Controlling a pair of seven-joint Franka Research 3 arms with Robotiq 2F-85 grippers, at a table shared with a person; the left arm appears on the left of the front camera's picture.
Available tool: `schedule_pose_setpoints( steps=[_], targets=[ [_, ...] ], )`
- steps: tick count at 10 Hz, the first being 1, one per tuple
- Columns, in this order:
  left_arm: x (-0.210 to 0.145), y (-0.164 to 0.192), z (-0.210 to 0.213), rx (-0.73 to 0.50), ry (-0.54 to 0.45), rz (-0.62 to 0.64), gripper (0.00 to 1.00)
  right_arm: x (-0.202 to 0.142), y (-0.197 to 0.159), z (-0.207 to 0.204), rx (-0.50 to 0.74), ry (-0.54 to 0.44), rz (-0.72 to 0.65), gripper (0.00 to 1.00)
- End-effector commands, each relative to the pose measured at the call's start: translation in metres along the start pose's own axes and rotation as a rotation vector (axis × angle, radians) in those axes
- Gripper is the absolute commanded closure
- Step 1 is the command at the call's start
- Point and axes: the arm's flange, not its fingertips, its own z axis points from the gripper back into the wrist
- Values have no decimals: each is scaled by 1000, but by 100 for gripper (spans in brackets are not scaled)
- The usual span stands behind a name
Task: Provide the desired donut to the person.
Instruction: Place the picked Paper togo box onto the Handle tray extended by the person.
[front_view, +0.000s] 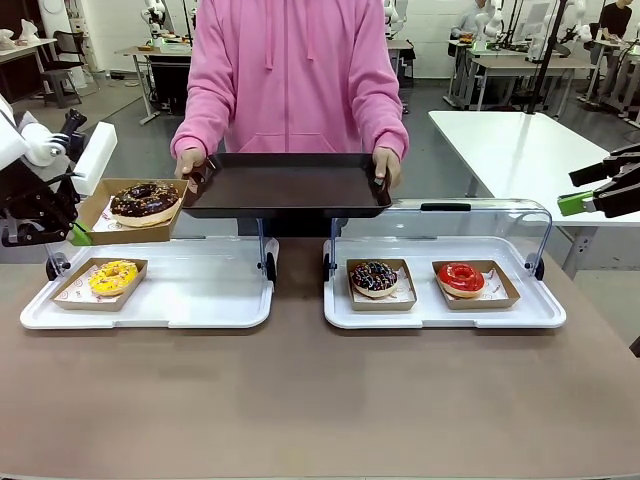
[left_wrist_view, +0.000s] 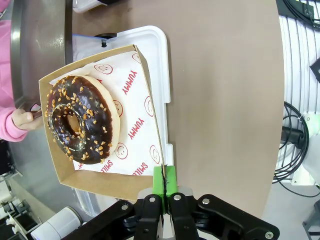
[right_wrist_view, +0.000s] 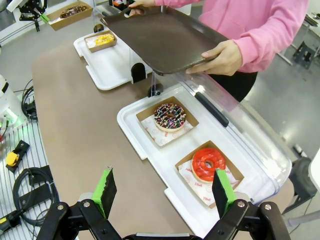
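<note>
A chocolate donut with nut crumbs (front_view: 145, 203) (left_wrist_view: 80, 120) lies in a cardboard tray (front_view: 95, 215) (left_wrist_view: 145, 75) held up over the table's far left. My left gripper (front_view: 80, 235) (left_wrist_view: 165, 182) is shut on that tray's near rim. The person (front_view: 290, 80) in pink stands at the far side, both hands holding a dark brown serving tray (front_view: 285, 187) (right_wrist_view: 165, 35) level, just right of the lifted donut. My right gripper (front_view: 585, 187) (right_wrist_view: 165, 192) hangs open and empty at the right, above the right-hand white tray.
A yellow donut (front_view: 113, 277) sits on the left white tray (front_view: 170, 310). The right white tray (front_view: 440, 315), its clear lid raised, holds a sprinkled chocolate donut (front_view: 374, 278) and a red donut (front_view: 461, 278). A white table (front_view: 520, 140) stands back right.
</note>
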Motion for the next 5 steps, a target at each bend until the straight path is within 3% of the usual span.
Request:
schedule_pose_setpoints(
  steps=[1,5],
  targets=[
    [3,-2,1,11,21,12,100,0,-2,-1,8,-9,2,0],
    [0,0,0,0,0,0,98,0,-2,-1,8,-9,2,0]
  ],
)
